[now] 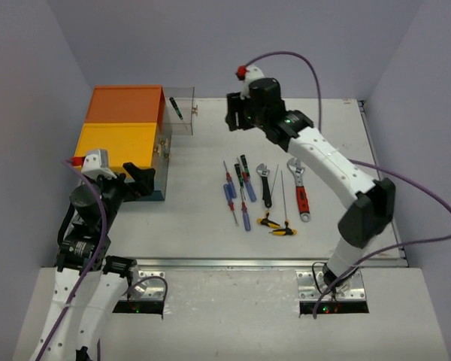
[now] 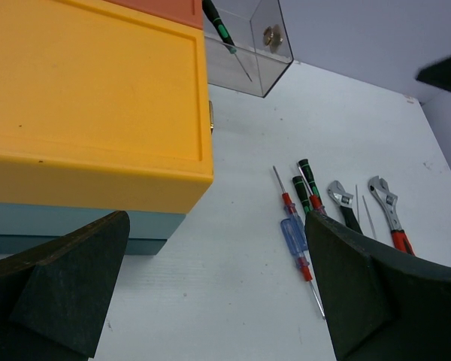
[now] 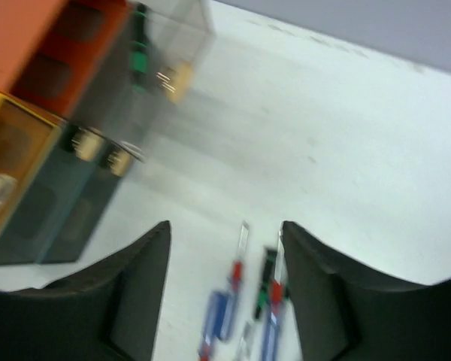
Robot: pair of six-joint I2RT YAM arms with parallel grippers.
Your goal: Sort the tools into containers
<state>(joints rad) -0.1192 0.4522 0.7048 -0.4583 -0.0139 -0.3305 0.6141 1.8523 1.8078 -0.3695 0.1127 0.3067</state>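
Left claw (image 2: 218,301) gapes beside containers (image 2: 98,98).

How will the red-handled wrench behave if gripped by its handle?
The red-handled wrench looks like solid metal, so probably stiff and heavy for its size. Its bare head looks bulkier, so it may tip head-down. It lies flat, so rolling seems unlikely.

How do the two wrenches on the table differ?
The black-handled wrench looks shorter and slimmer than the red-handled wrench. The black-handled one lies right beside the screwdrivers; the red-handled one lies farther right, apart from them. Both lie flat with silver adjustable heads pointing the same way.
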